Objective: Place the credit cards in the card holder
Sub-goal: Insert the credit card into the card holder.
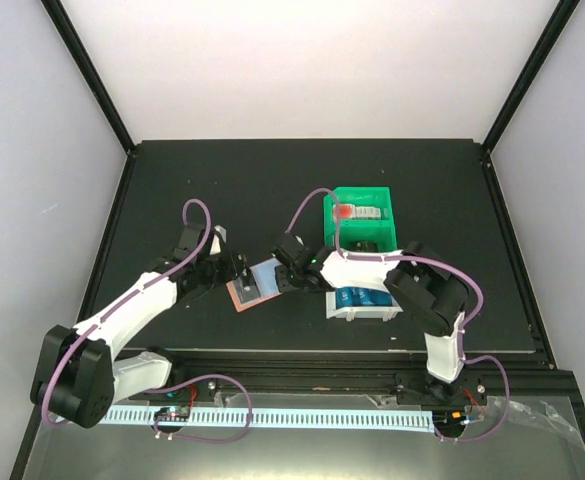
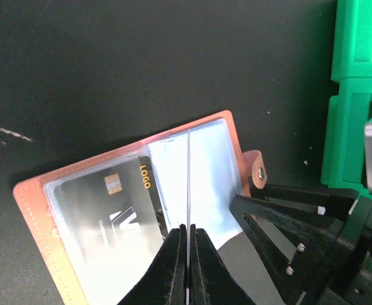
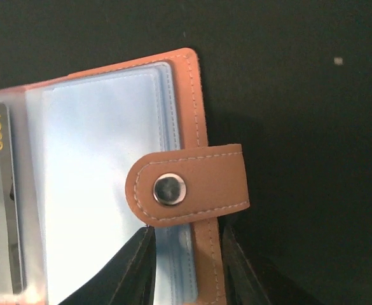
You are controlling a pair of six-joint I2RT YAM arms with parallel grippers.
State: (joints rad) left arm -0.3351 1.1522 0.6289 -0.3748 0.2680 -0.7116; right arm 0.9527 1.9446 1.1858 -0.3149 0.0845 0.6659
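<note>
The card holder (image 1: 255, 287), salmon-pink, lies open on the black table between both grippers. Its clear pockets (image 2: 208, 171) face up, and one holds a dark card with "LOGO" (image 2: 119, 203). My left gripper (image 2: 189, 230) is shut on a thin credit card (image 2: 189, 165), seen edge-on and standing upright over the holder's middle. My right gripper (image 3: 187, 232) is partly open. Its fingertips straddle the holder's right edge just below the snap tab (image 3: 192, 184), one on the pockets and one beside the cover. It also shows in the left wrist view (image 2: 255, 200).
A green bin (image 1: 362, 215) stands behind the right arm and holds a red and white item. A white bin (image 1: 344, 310) under the right arm holds blue packets (image 1: 364, 297). The green bin's wall (image 2: 357, 95) is close to the holder's right.
</note>
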